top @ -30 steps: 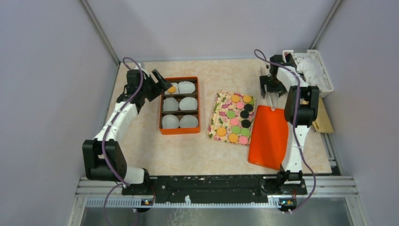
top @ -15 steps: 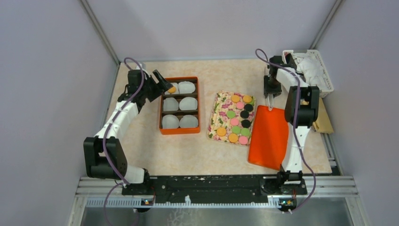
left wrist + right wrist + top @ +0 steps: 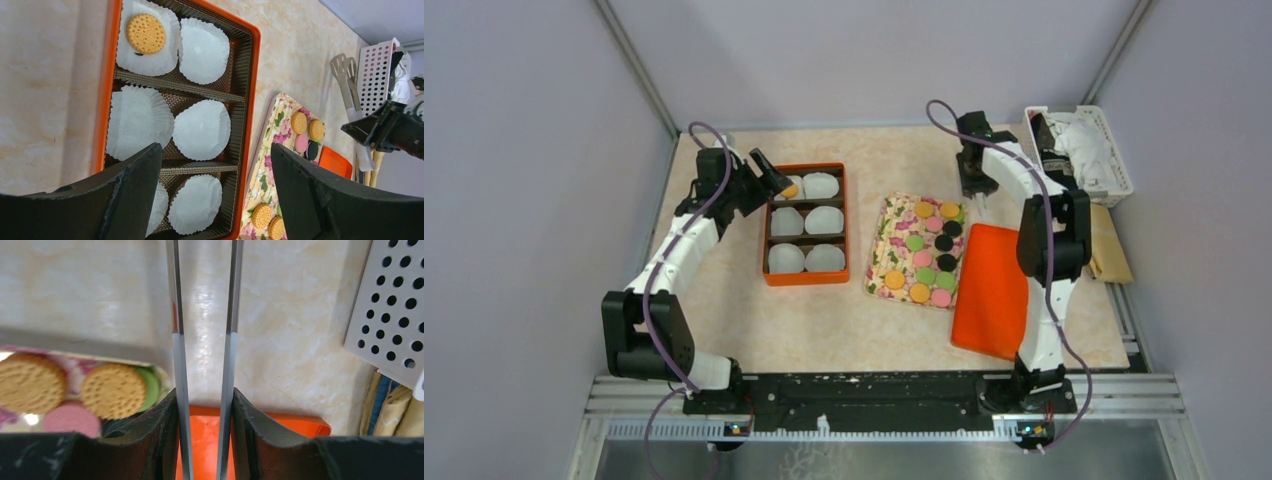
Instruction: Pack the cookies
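1. Compared with a second ago, the right arm [image 3: 1049, 230] is swung toward 9 o'clock, away from the white basket [image 3: 1121, 178]. The right fingers [image 3: 150, 450] are now placed over the tabletop [image 3: 894, 150], just past the 12 o'clock edge of the floral tray [image 3: 882, 250].
2. The left arm [image 3: 686, 235] is seen where it was before.
3. The right fingers are closed narrowly on the metal tongs [image 3: 176, 315], whose two strips are pressed between them.
4. The left fingers [image 3: 125, 200] are spread wide with nothing held, above the 11 o'clock corner of the orange box [image 3: 804, 281].
5. The orange box is set at 9 o'clock of the floral tray. It is divided into three rows and lined with six white paper cups [image 3: 824, 218].
6. One orange cookie [image 3: 145, 33] is laid in the cup at the box's 11 o'clock corner.
7. The other cookies [image 3: 929, 255], orange, pink, green and black, are laid flat on the floral tray, mostly toward its 3 o'clock side.
8. The orange lid [image 3: 992, 295] is laid flat just beside the tray at 3 o'clock.
9. The white basket is kept at the 2 o'clock corner; its white and dark contents cannot be identified.
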Robot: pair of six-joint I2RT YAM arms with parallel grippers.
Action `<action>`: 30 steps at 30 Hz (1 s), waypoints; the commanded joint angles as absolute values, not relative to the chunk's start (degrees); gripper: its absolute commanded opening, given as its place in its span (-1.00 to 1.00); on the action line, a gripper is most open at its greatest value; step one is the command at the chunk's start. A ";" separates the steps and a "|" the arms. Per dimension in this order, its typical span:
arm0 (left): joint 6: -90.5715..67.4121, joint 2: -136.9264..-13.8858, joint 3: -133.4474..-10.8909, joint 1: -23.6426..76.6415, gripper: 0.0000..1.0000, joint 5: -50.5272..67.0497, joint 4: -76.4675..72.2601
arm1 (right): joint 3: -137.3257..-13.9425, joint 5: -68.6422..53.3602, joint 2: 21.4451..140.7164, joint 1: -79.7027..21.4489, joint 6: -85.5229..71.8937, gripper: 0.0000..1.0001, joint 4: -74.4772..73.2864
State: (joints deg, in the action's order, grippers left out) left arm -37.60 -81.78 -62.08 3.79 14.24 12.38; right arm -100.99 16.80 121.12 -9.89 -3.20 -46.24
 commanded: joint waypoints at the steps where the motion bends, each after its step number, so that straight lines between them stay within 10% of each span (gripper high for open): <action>1: -37.61 -80.00 -63.37 3.96 0.71 14.30 10.88 | -103.72 23.55 112.99 -13.78 -3.47 -0.27 -46.71; 30: -37.08 -77.61 -63.64 4.35 0.72 12.69 12.28 | -82.22 4.96 84.17 -19.29 -10.10 -0.12 -39.52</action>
